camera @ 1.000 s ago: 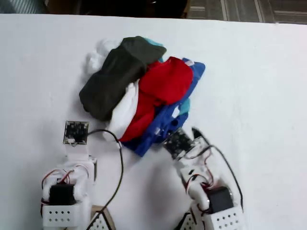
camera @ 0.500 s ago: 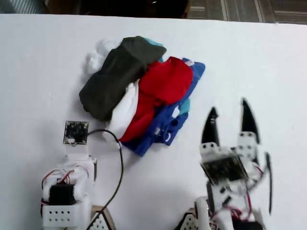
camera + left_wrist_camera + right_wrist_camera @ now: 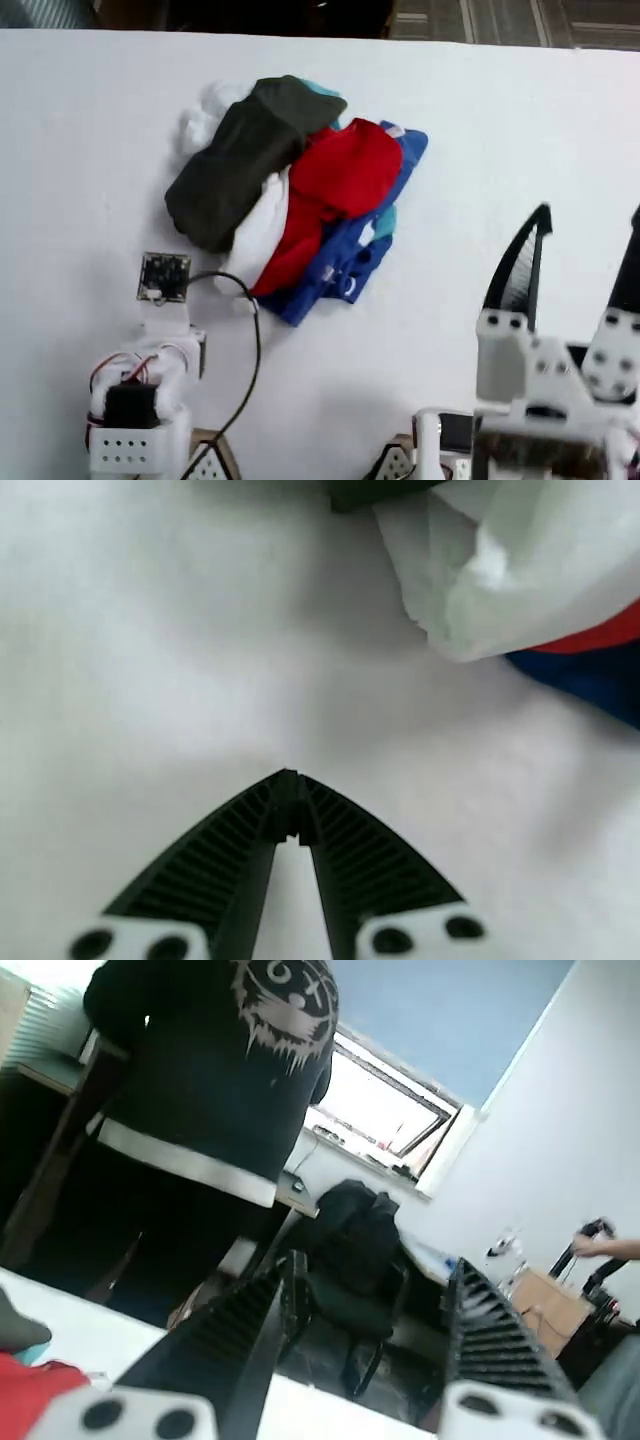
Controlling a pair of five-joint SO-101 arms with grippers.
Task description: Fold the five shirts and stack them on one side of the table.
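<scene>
A loose pile of shirts lies left of the table's middle: a dark shirt (image 3: 245, 165) on top, then a red shirt (image 3: 340, 180), a white shirt (image 3: 258, 235), a blue shirt (image 3: 345, 262) underneath and a bit of a teal shirt (image 3: 385, 222). My left gripper (image 3: 289, 778) is shut and empty, low over the bare table just in front of the white shirt (image 3: 520, 570) and blue shirt (image 3: 590, 680). My right gripper (image 3: 590, 215) is lifted high at the front right, well away from the pile, open and empty, and its wrist view (image 3: 372, 1270) faces the room.
The white table (image 3: 520, 110) has wide bare areas to the right of, behind and left of the pile. The left arm's black cable (image 3: 248, 350) loops in front of the pile. Both arm bases stand at the near edge.
The right arm has drawn back from the blue shirt's near edge, swung right and risen high, its gripper now wide open. The left arm has hardly moved. The pile is unchanged.
</scene>
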